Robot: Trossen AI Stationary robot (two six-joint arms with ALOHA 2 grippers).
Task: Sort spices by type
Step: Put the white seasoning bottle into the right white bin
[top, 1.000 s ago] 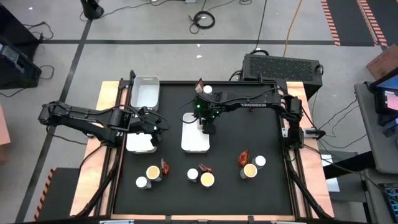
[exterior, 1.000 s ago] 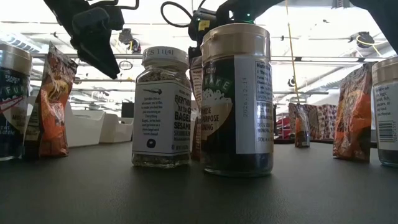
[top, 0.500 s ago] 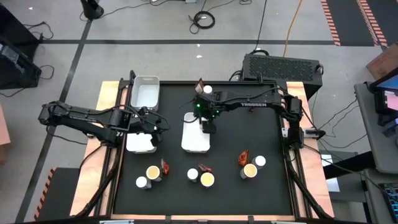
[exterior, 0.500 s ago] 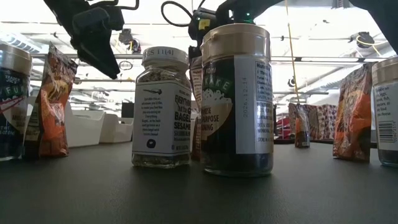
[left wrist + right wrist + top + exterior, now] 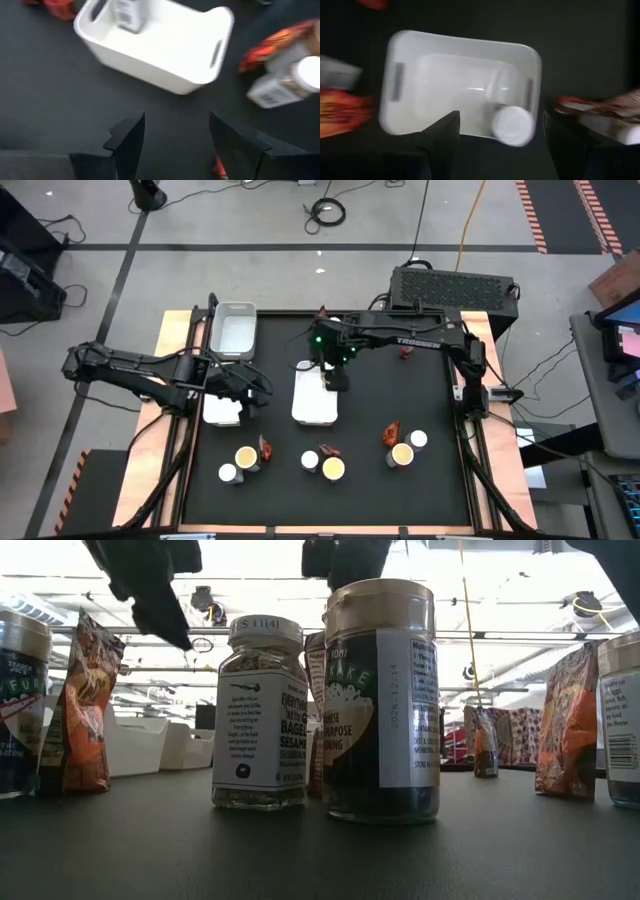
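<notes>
My right gripper [image 5: 336, 380] [image 5: 500, 120] hangs open above the middle white tray [image 5: 318, 408], holding nothing. A white-capped jar [image 5: 512, 125] [image 5: 304, 368] stands on the floor of that tray at its far end. My left gripper [image 5: 258, 388] [image 5: 175, 125] is open beside the left tray [image 5: 225, 410], with bare mat between its fingers. Along the near edge stand yellow-topped tubs [image 5: 246, 457], white-capped jars [image 5: 310, 461] and reddish packets [image 5: 390, 433]. At the far edge, another jar [image 5: 285, 82] stands beside a packet [image 5: 280, 42].
A third, grey-white tray [image 5: 232, 330] sits at the far left of the mat. The low view shows the near spices close up: a jar [image 5: 260, 715], a tan-capped tub [image 5: 380, 700] and a packet [image 5: 85, 705]. Bare mat lies right of the middle tray.
My right gripper has risen straight up from the middle tray, leaving the white-capped jar standing in it. My left gripper has turned a little where it is.
</notes>
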